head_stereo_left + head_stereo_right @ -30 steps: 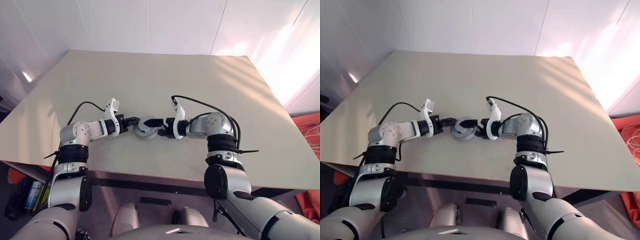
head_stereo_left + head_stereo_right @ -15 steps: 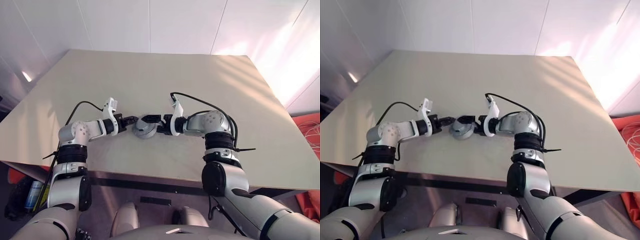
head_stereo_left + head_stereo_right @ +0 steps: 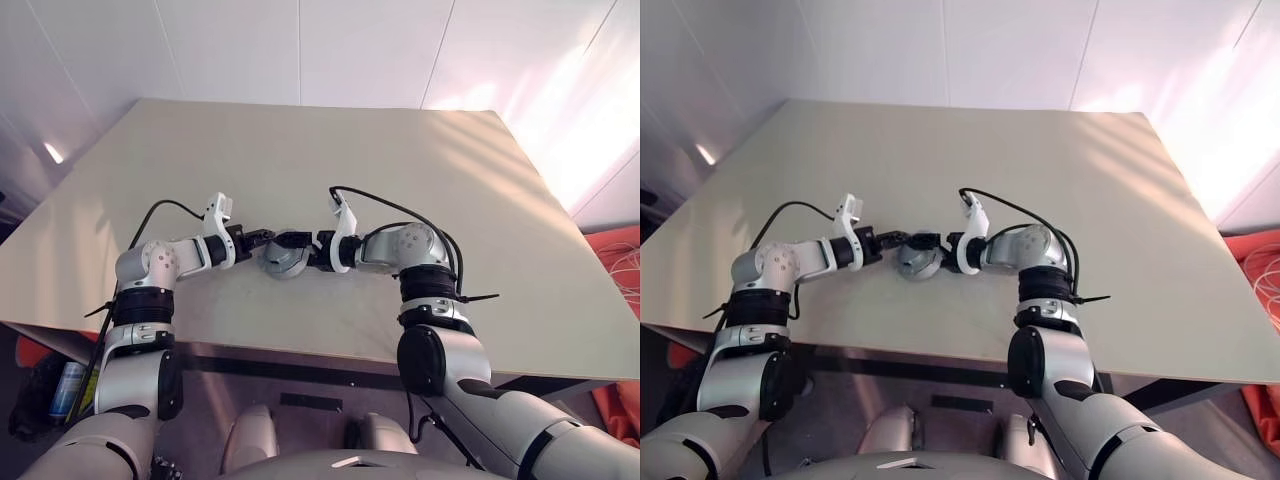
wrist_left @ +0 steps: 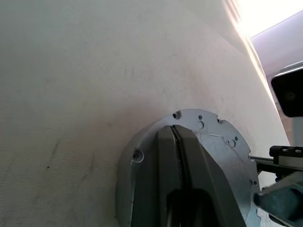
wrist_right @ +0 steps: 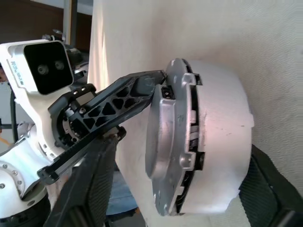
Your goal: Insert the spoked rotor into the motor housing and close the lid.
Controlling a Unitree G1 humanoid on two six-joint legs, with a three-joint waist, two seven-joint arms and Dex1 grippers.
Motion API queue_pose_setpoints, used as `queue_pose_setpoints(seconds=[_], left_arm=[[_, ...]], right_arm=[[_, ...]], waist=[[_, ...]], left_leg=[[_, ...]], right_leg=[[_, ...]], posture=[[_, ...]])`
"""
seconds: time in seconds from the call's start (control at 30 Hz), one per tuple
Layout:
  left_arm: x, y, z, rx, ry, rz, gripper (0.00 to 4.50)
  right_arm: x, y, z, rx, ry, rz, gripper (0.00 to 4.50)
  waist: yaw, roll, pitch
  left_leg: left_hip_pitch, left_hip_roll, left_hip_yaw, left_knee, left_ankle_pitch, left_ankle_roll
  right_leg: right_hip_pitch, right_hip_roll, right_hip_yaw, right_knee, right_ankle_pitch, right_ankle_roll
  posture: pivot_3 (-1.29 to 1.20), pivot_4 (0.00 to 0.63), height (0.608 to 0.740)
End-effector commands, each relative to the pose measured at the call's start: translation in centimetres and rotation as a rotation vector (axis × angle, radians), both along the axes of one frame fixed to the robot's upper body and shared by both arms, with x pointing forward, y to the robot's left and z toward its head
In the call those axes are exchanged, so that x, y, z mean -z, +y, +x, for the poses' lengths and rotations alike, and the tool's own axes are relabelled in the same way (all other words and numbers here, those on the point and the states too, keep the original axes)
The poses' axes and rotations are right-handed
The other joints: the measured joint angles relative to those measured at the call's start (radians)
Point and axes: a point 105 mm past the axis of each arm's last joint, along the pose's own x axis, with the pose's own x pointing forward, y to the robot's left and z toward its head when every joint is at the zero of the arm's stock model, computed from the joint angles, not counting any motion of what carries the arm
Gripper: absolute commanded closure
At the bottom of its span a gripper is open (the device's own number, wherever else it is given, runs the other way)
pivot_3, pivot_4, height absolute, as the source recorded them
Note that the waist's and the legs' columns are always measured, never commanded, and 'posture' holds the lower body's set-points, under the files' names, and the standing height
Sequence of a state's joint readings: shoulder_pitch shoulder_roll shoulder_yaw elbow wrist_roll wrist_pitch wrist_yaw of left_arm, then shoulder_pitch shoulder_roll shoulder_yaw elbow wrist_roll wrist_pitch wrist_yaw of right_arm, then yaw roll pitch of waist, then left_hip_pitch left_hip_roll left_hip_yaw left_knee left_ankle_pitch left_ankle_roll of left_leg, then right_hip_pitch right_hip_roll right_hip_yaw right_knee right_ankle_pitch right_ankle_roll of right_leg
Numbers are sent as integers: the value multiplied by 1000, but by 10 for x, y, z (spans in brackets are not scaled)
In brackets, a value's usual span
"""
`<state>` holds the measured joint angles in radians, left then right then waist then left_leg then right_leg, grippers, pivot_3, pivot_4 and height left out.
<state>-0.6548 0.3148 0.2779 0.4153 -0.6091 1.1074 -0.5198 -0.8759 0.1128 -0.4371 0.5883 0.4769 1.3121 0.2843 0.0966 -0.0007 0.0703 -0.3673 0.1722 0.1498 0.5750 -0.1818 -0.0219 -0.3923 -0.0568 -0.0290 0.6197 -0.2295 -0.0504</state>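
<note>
Table (image 3: 300,160) bare | left pincer (image 4: 176,142) closed over lid (image 4: 213,142) | right pincer (image 3: 300,243) grip unclear | rotor hidden

motor housing (image 5: 208,142) windings hidden inside the assembly, lid (image 4: 208,156) partly covered by left hand (image 4: 177,156), cut off by frame edge

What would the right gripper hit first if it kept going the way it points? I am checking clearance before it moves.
Probably the motor housing, which sits between the right gripper's fingers already; beyond it is the shut left gripper, touching the lid.
</note>
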Motion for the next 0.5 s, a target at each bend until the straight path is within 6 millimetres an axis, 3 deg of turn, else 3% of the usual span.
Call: queue_pose_setpoints(seconds=[0.03, 0.1, 0.13, 0.5], left_arm=[[-11, -3, 4, 12, -41, -10, 4500], [-12, -3, 4, 11, -43, -10, 4500], [-12, -3, 4, 10, -43, -10, 4500], [-14, -2, 6, 5, -66, -10, 4500]], right_arm=[[-23, 16, 4, -33, -67, 51, 1618], [-23, 15, 5, -29, -70, 48, 2317], [-23, 14, 6, -26, -71, 47, 2431], [-25, 10, 12, 3, -66, 60, 2453]], waist=[[0, 0, 0], [0, 0, 0], [1, 0, 0], [1, 0, 0]], left_leg=[[0, 0, 0, 0, 0, 0], [0, 0, 0, 0, 0, 0], [0, 0, 0, 0, 0, 0], [0, 0, 0, 0, 0, 0]], right_leg=[[0, 0, 0, 0, 0, 0], [0, 0, 0, 0, 0, 0], [0, 0, 0, 0, 0, 0], [0, 0, 0, 0, 0, 0]], posture=[[0, 0, 740], [0, 0, 740], [0, 0, 740], [0, 0, 740]])
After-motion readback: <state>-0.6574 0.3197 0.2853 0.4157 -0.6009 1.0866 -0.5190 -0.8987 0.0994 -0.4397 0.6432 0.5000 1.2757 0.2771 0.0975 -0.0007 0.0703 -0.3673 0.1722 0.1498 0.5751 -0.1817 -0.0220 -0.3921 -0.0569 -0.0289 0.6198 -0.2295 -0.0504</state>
